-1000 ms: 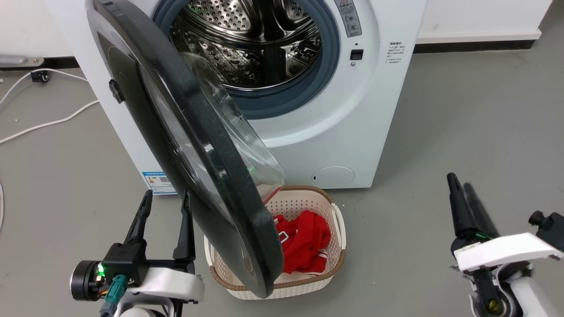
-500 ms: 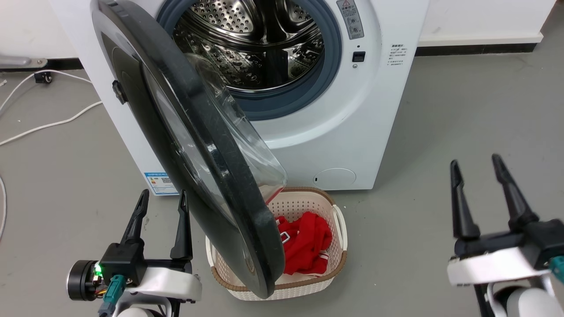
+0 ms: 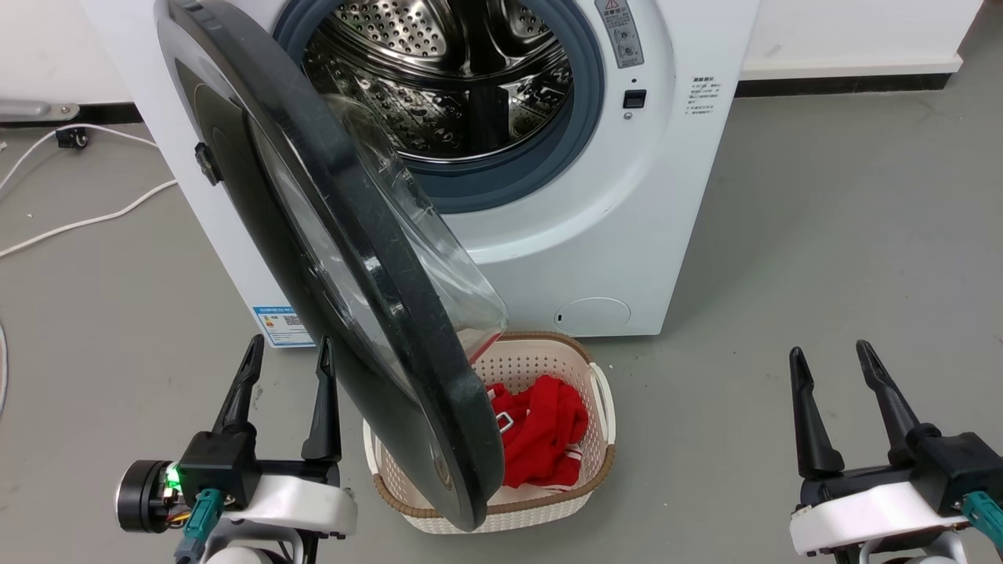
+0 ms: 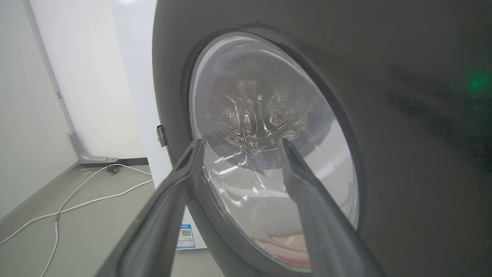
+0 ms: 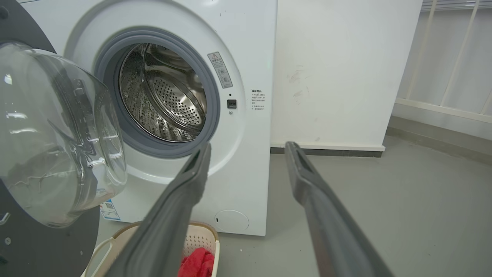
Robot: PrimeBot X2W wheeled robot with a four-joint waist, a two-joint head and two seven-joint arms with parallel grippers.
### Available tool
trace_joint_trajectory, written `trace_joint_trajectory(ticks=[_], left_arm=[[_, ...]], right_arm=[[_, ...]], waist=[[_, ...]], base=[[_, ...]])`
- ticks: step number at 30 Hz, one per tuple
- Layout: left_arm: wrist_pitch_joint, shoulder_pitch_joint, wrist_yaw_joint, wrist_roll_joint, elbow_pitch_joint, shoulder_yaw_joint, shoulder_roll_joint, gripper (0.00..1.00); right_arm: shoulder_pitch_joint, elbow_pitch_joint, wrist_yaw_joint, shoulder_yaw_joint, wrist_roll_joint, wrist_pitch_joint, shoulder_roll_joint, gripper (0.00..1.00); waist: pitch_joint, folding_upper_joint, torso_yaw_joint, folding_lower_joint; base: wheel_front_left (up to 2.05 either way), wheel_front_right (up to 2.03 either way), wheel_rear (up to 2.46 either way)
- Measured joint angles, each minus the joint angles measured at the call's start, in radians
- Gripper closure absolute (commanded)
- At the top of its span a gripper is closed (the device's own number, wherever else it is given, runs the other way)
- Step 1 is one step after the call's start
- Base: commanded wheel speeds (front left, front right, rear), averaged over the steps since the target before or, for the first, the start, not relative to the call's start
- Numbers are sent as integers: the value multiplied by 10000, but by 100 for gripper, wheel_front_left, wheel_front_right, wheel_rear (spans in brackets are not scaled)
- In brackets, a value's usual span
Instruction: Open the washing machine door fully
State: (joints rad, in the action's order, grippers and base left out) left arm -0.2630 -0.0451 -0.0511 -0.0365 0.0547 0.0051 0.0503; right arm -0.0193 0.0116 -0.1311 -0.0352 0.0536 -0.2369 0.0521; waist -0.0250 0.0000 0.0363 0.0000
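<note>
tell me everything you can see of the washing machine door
The large round glossy black washing machine door is swung well open, standing out from the left side of the white washing machine, seen at a slant in the head view. Its bulging clear glass bowl sticks out from the inner face. Its lower edge overhangs the white plastic basket. The open left tool sits by its outer face, but I cannot tell whether they touch.

White basket holding red cloth.
</note>
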Motion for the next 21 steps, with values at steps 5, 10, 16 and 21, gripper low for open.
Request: trace_joint_trajectory(ticks=[5, 10, 16, 21], left_arm=[[0, 0, -27, 58, 0, 19, 2, 0], [0, 0, -79, 58, -27, 21, 2, 100], [0, -1, -105, 58, -186, 48, 0, 100], [-2, -259, -50, 67, -1066, 209, 8, 100]], right_arm=[[49, 102, 0, 29, 94, -44, 0, 0], [52, 190, 0, 90, 184, -88, -2, 0], [52, 221, 0, 82, 318, -96, -2, 0], [51, 263, 0, 50, 401, -100, -2, 0]], waist=[[3, 0, 11, 0], [6, 0, 10, 0], [5, 0, -5, 0], [3, 0, -44, 0]], base=[[0, 0, 0], [0, 0, 0], [0, 0, 0], [0, 0, 0]])
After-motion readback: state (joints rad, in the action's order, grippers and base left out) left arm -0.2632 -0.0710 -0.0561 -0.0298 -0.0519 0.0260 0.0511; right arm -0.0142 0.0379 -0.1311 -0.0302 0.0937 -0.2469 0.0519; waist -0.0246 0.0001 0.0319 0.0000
